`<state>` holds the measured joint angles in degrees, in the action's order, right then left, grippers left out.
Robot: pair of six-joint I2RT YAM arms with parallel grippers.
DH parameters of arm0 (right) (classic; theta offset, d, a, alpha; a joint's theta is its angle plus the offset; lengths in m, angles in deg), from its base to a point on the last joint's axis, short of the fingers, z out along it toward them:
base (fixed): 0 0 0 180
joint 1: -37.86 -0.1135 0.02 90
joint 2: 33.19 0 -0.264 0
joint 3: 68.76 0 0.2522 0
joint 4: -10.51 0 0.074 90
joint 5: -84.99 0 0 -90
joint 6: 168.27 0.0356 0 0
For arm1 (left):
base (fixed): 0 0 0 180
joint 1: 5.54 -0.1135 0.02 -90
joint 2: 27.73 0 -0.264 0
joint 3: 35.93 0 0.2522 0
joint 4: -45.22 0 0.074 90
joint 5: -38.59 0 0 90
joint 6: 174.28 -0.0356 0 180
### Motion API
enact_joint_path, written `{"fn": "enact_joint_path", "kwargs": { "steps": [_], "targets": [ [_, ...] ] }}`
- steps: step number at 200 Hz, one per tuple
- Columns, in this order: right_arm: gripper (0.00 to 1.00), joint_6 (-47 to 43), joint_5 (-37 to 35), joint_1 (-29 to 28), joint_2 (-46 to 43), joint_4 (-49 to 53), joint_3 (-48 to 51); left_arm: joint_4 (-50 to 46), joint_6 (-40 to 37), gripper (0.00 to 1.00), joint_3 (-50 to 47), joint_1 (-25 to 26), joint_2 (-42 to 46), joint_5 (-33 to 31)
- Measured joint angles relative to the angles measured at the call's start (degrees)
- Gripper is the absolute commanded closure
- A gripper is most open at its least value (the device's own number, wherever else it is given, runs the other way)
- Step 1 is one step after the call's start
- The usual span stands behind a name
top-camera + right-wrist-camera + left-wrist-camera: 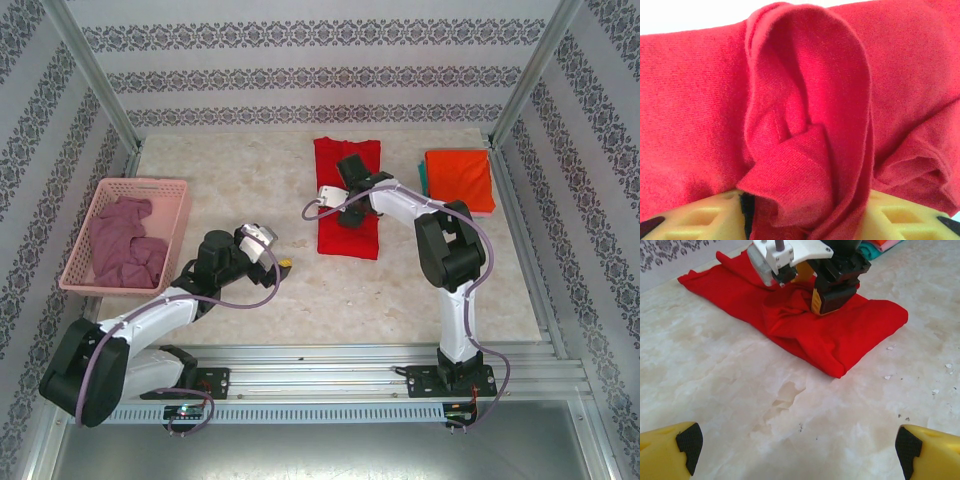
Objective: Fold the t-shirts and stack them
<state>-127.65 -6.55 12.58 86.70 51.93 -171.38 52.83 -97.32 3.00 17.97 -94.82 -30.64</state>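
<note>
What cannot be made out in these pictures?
Teal cloth t-shirt: top view, the folded orange cloth t-shirt covers all but an edge.
Right gripper: right wrist view, bunched bright red cloth t-shirt hides whether it grips.
Dusty mauve cloth t-shirt: top view, crumpled in the pink plastic lattice basket, shape unclear.

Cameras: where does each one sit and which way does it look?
Top external: above and behind the arms, looking down on the pale marbled table; both arms, left gripper and right gripper show.
Left wrist: low on the left arm, facing across the table at the bright red cloth t-shirt; its yellow fingertips show.
Right wrist: close over that t-shirt; a raised fold stands between its yellow fingers.
Shared: left wrist and top views both see the right gripper on the t-shirt.
</note>
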Motion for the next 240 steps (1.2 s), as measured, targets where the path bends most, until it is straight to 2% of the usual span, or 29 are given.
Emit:
{"fn": "enact_joint_path", "kwargs": {
  "steps": [13, 27, 36, 55, 82, 102, 120, 131, 147, 163, 170, 212, 240],
  "targets": [
    [0.4, 2.0, -0.8, 0.0, -1.7, -3.0, 2.5, 0.1, 0.5, 0.0, 1.0, 0.1, -1.5, 0.0],
    [0.3, 4.9, -1.6, 0.0, -4.3, -7.3, 5.4, 0.5, 1.3, 0.0, 2.3, 0.5, -3.6, -0.2],
    [0.28, 8.3, -2.3, 0.0, -6.6, -10.1, 7.7, 0.9, 1.9, 0.0, 3.2, 0.9, -4.9, -0.3],
    [0.27, 15.5, -3.6, 0.1, -11.9, -15.8, 12.3, 1.4, 3.6, 0.0, 6.0, 1.9, -8.7, -0.7],
    [0.27, 32.2, -4.2, 1.5, -19.2, -22.3, 18.6, 3.6, 8.0, 0.0, 10.7, 2.8, -15.0, -0.6],
    [0.29, 45.7, -1.2, 4.0, -22.4, -25.2, 23.2, 5.8, 14.1, 0.0, 14.9, 3.2, -20.5, -0.6],
    [0.32, 55.3, 3.4, 5.8, -22.6, -25.6, 25.9, 8.0, 20.4, 0.05, 18.4, 3.8, -25.8, -0.6],
    [0.35, 59.5, 5.7, 6.1, -22.3, -25.4, 27.3, 8.7, 23.3, 0.12, 20.2, 4.2, -28.9, -0.7],
    [0.4, 65.4, 9.5, 5.5, -21.4, -25.5, 28.4, 8.7, 26.8, 0.32, 22.6, 5.2, -32.9, -0.6],
    [0.45, 70.0, 12.5, 5.1, -20.0, -26.3, 28.9, 8.7, 29.0, 0.58, 24.7, 6.2, -36.5, -0.5],
    [0.47, 71.8, 13.5, 4.9, -19.2, -26.8, 28.9, 8.7, 29.7, 0.65, 25.6, 6.5, -37.8, -0.6],
    [0.54, 77.2, 16.0, 4.8, -12.3, -27.5, 25.2, 8.5, 32.1, 0.84, 30.5, 7.2, -43.0, -0.5],
    [0.55, 78.5, 16.5, 5.3, -6.9, -27.4, 19.3, 7.2, 32.4, 0.87, 30.8, 7.2, -43.3, -1.1]
  ]
}}
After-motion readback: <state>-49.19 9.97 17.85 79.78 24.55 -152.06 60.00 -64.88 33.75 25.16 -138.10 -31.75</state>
